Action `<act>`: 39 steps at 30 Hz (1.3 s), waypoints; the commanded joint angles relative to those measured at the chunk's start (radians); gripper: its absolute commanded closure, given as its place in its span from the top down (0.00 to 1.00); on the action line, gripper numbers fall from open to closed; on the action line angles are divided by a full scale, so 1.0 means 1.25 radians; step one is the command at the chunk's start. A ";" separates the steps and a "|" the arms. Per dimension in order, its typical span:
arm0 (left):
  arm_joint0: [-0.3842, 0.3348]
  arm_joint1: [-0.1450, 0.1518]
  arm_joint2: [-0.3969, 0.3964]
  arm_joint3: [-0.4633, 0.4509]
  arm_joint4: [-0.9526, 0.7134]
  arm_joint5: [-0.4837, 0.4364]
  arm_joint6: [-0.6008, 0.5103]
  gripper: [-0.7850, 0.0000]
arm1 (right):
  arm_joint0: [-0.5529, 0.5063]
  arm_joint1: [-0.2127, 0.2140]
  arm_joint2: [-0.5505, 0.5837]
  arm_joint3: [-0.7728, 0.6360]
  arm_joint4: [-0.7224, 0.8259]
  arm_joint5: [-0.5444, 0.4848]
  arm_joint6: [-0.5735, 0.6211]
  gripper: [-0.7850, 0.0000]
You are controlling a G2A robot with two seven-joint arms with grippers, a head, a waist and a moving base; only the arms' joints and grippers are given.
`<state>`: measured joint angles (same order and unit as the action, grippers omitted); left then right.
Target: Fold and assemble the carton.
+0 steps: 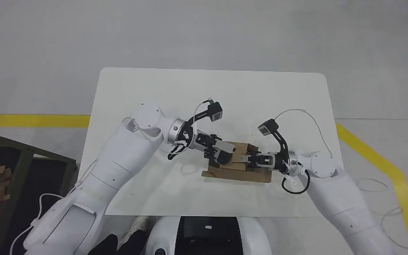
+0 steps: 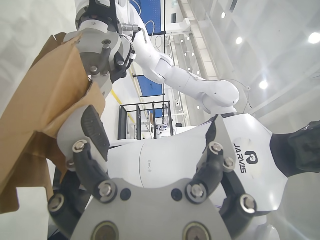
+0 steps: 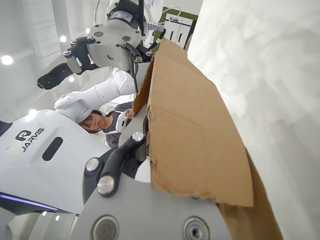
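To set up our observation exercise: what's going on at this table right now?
A two-armed robot is working on a brown cardboard carton lying on a white table. The carton is only partly folded, with flaps loose. The left gripper is open, one finger against the cardboard. The right gripper meets the carton from the opposite end.

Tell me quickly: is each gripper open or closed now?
Left gripper: jaws open, holding nothing.
Right gripper: jaws closed on the brown cardboard carton.

Your white table (image 1: 127,95) carries one brown carton (image 1: 237,173), lying partly folded toward five o'clock from its centre.
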<state>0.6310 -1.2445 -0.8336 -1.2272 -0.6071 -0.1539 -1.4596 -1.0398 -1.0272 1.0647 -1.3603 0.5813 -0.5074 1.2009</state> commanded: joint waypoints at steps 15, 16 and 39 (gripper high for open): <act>0.034 0.016 -0.064 -0.039 -0.006 -0.006 0.013 1.00 | -0.011 0.000 0.027 -0.013 0.019 0.006 0.004 0.00; 0.038 0.017 -0.068 -0.042 -0.006 -0.005 0.016 1.00 | -0.012 0.001 0.030 -0.017 0.020 0.007 0.005 0.00; 0.088 0.044 -0.150 -0.045 0.027 0.005 0.058 1.00 | -0.031 0.003 0.049 -0.074 0.015 0.021 0.049 0.00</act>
<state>0.7418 -1.1892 -1.0209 -1.2825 -0.5734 -0.1487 -1.3877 -1.0780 -1.0235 1.1277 -1.4509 0.6034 -0.4803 1.2593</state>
